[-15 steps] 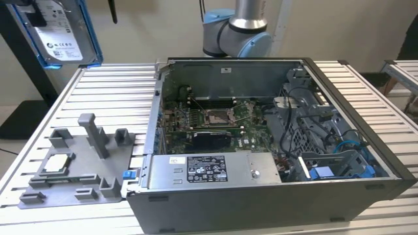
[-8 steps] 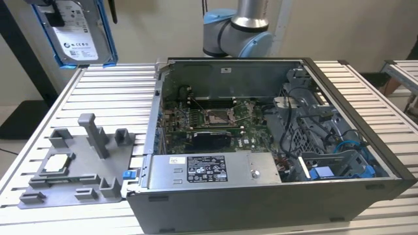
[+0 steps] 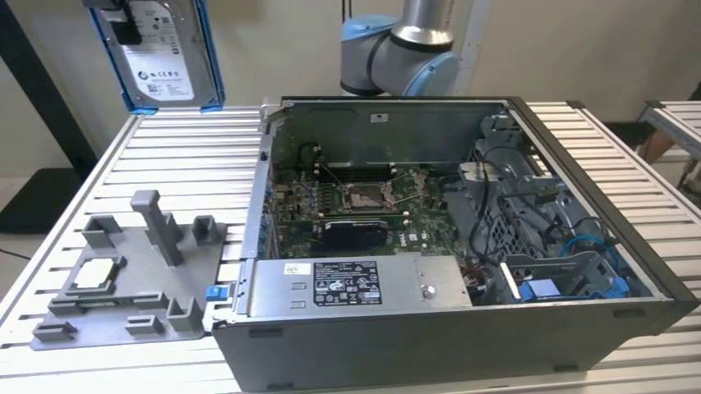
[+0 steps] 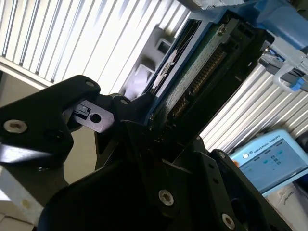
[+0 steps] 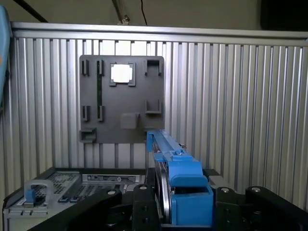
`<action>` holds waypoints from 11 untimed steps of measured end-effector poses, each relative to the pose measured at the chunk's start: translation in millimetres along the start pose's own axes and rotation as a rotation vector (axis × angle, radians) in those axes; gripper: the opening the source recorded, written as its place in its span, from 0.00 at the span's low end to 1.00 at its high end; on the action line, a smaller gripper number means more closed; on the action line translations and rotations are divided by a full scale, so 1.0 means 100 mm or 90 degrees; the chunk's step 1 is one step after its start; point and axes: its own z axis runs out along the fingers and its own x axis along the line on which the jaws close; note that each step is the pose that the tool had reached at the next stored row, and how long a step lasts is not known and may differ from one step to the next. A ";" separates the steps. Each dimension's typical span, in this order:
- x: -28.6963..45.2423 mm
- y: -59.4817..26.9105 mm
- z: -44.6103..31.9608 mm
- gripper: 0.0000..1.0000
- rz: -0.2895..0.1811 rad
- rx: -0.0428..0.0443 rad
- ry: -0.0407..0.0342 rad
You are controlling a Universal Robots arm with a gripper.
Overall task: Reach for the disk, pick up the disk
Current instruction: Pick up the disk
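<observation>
The disk [image 3: 164,61], a silver-grey hard drive with a white label in a bright blue side frame, hangs upright in the air above the table's far corner at the exterior view's left. My gripper [image 3: 128,29] grips its upper part from above and is shut on it. In the first wrist view the disk [image 5: 174,166] runs edge-on out from between the black fingers [image 5: 144,195], blue frame toward the camera. In the second wrist view the disk [image 4: 202,67] shows its green circuit-board side and connector row, with the gripper [image 4: 156,122] clamped on its end.
An open computer case [image 3: 252,246] takes up the middle of the slatted table, with a long grey metal box [image 3: 350,283] along its near side. A grey fixture tray [image 3: 164,316] holding a pale square chip [image 3: 97,271] lies beside it. The arm's base [image 3: 400,49] stands behind the case.
</observation>
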 end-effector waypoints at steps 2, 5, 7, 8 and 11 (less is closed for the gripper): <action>0.000 -0.090 -0.001 0.00 0.000 -0.0003 0.0000; -0.001 -0.226 -0.001 0.00 0.000 -0.0006 0.0000; -0.001 -0.318 -0.002 0.00 0.000 -0.0009 0.0000; -0.001 -0.365 -0.002 0.00 0.000 -0.0011 0.0000; -0.001 -0.502 -0.003 0.00 0.000 -0.0016 0.0000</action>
